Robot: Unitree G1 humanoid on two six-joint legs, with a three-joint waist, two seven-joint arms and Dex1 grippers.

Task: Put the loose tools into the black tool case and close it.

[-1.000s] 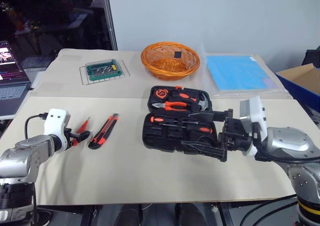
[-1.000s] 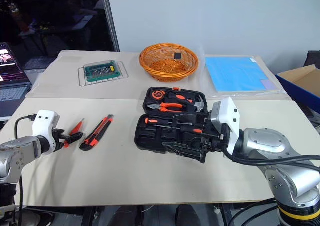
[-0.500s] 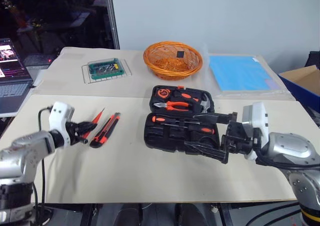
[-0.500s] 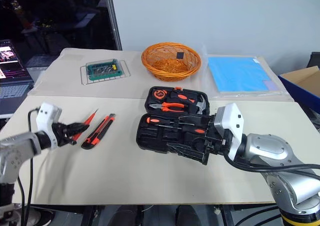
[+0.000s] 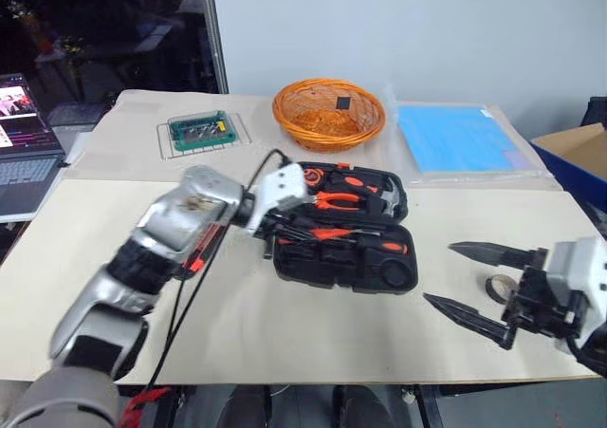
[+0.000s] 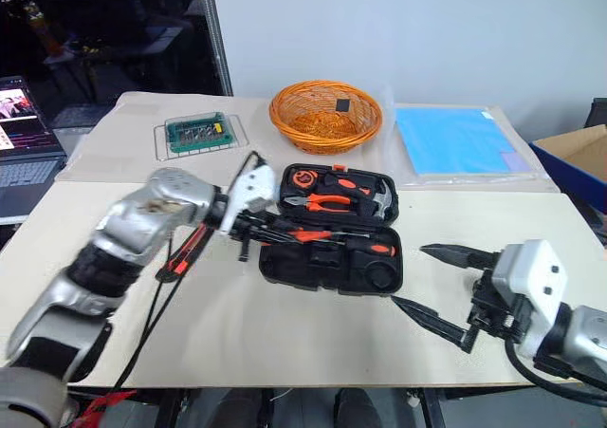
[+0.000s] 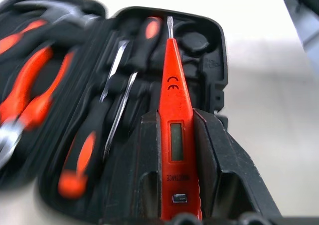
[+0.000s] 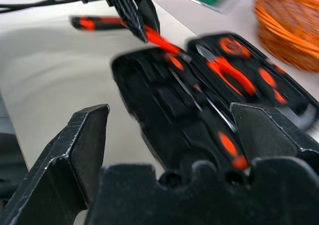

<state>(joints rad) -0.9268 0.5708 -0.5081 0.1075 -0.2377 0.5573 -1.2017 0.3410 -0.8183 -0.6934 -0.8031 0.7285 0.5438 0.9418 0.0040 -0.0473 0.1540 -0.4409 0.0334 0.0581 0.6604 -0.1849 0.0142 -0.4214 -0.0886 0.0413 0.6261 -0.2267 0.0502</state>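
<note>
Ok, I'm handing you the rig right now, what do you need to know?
Left gripper: shut on the orange tester screwdriver, tip held over the front half of the open black tool case.
Right gripper: open, holding nothing, out to the right of the case.
In the case: pliers, hammer and several screwdrivers sit in their recesses.
Loose: the orange-and-black knife on the table left of the case, partly under the left arm; the dark tape ring on the table by the right gripper.
Left to do: seat the tester, stow knife and tape ring, close the lid.
</note>
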